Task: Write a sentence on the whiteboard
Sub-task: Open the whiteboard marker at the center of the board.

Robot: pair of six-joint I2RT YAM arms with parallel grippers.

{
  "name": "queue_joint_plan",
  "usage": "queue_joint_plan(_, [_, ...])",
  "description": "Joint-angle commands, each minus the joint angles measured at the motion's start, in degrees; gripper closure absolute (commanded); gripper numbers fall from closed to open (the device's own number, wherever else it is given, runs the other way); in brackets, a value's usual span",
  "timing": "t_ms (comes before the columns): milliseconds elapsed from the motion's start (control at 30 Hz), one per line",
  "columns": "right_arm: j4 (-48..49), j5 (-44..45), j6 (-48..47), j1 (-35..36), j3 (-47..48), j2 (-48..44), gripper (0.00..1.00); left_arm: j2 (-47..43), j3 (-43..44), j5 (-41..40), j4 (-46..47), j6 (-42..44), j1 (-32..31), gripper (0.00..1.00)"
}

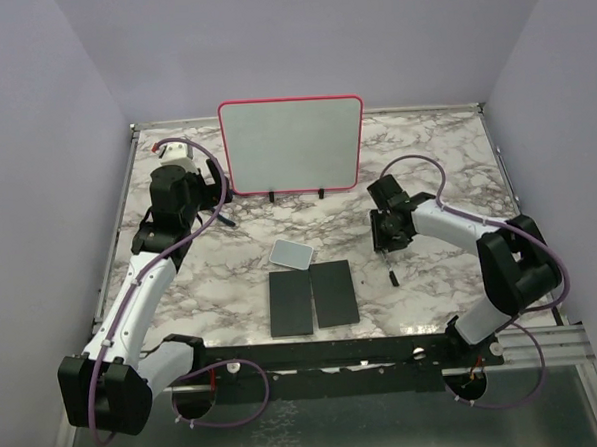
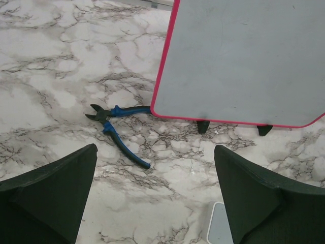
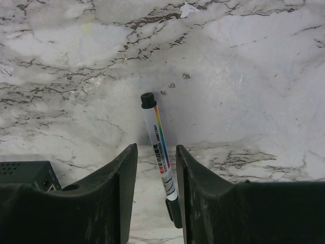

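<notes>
A marble-patterned table (image 1: 423, 297) seen from above, with two robot arms mounted at its near edge. On the left, the left arm reaches toward the far side, and its end effector (image 1: 217, 191) hangs above the table with its two dark fingers (image 2: 61, 188) spread wide and nothing between them. In the left wrist view, a pair of blue-handled pliers (image 2: 114, 129) lies flat on the marble just left of the board's lower left corner, handles splayed, one handle running under that corner. At the far centre stands the whiteboard (image 1: 292, 144), upright on two small black feet, its red-pink rim and rounded corners plain to see and its face an even pale grey. Nearer the arms, at mid-table, lies a small grey-white rounded pad (image 1: 291, 253), and just in front of it two black rectangular slabs (image 1: 291, 303) rest side by side, close together. On the right, the right arm bends in over the table, its end effector (image 3: 156, 148) lowered close to the marble. The right wrist view shows a white marker (image 3: 160, 147) with a rainbow stripe and black cap lying flat between the two fingers. The fingers are part closed round it, with narrow strips of marble showing on either side near the tips.
</notes>
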Motion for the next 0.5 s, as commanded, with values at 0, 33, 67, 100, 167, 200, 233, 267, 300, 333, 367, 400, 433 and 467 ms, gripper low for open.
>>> queue_joint_plan(0, [0.32,1.94,0.51,0.46,0.64,1.42,0.64,0.18,-0.43,1.31,0.65,-0.42,-0.34,0.01])
queue_joint_plan(33, [0.39,1.93,0.55,0.5,0.55,1.62,0.67,0.18,-0.43,1.3,0.62,-0.41,-0.39,0.01])
queue_joint_plan(67, [0.49,2.05,0.63,0.5,0.53,1.77,0.69,0.18,-0.43,1.26,0.66,-0.42,-0.34,0.01])
queue_joint_plan(100, [0.58,2.13,0.77,0.5,0.44,1.97,0.71,0.18,-0.38,1.26,0.65,-0.34,-0.33,0.01])
queue_joint_plan(167, [0.82,2.08,0.91,0.55,0.36,2.26,0.76,0.13,-0.34,1.72,0.64,-0.05,-0.33,0.01])
queue_joint_plan(200, [1.09,1.93,0.91,0.57,0.35,2.31,0.77,0.09,-0.27,2.14,0.6,0.1,-0.4,0.01])
queue_joint_plan(233, [1.32,1.75,0.91,0.52,0.26,2.41,0.79,0.05,-0.25,2.7,0.71,0.15,-0.57,0.01])
queue_joint_plan(267, [1.58,1.57,0.91,0.58,0.21,2.44,0.82,0.01,-0.17,3.38,0.73,0.27,-0.93,0.01])
queue_joint_plan(300, [1.91,1.69,0.98,0.59,0.06,2.33,0.86,-0.06,-0.16,3.82,0.77,0.45,-1.4,0.01])
queue_joint_plan(333, [2.29,1.76,1.13,0.57,-0.16,2.03,0.89,-0.08,-0.21,4.17,0.8,0.53,-2.09,0.01])
queue_joint_plan(367, [2.7,1.83,1.25,0.58,-0.43,1.56,0.92,-0.09,-0.39,4.53,0.79,0.46,-2.9,0.01])
queue_joint_plan(400, [3.06,1.89,1.35,0.59,-0.54,1.04,0.95,-0.02,-0.49,4.85,0.81,0.48,-3.86,0.01])
queue_joint_plan(433, [3.31,1.88,1.41,0.59,-0.64,0.45,0.99,0.12,-0.51,4.9,0.82,0.67,-5.06,0.01])
queue_joint_plan(467, [3.58,1.85,1.51,0.59,-0.73,-0.28,1.0,0.24,-0.45,4.88,0.85,0.92,-6.36,0.01])
